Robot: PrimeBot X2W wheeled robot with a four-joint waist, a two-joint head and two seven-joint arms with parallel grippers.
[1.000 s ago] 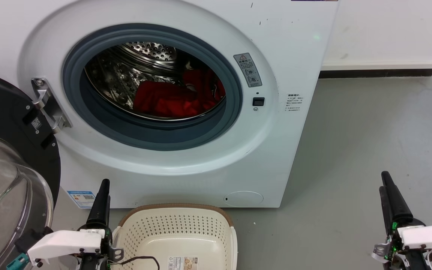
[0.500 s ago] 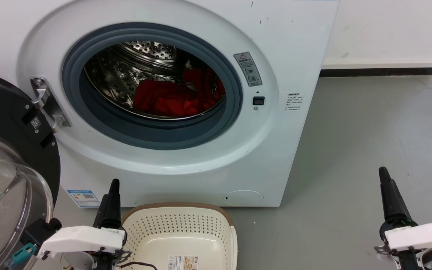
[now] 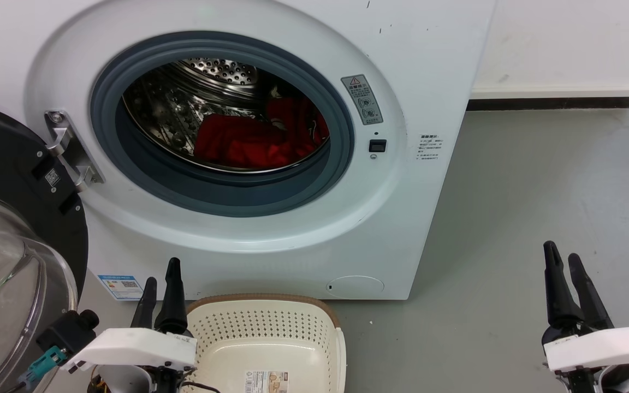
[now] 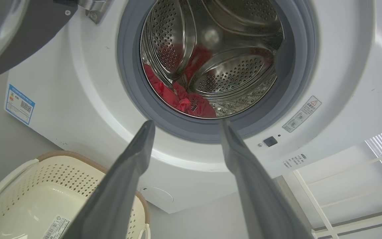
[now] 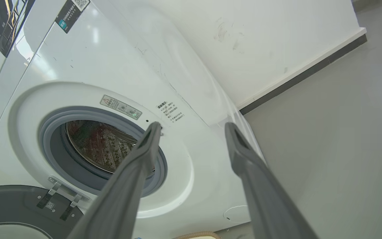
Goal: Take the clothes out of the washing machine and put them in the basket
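Red clothes (image 3: 249, 143) lie in the drum (image 3: 183, 103) of the washing machine (image 3: 402, 218). The basket (image 3: 260, 299) stands on the floor (image 3: 511, 191) just before it. Left gripper (image 3: 161, 272) and right gripper (image 3: 561, 250): fingers parted, both low and outside the machine.

A sticker (image 3: 362, 100) with a red warning triangle sits on the washing machine (image 3: 434, 54), right of its round hole (image 3: 183, 109). Its words, and the blue label (image 3: 121, 286) below left, are too small to read.

Left gripper (image 3: 161, 272) low, fingers (image 3: 173, 297) spread apart, right gripper (image 3: 561, 251) likewise, both pointing forward
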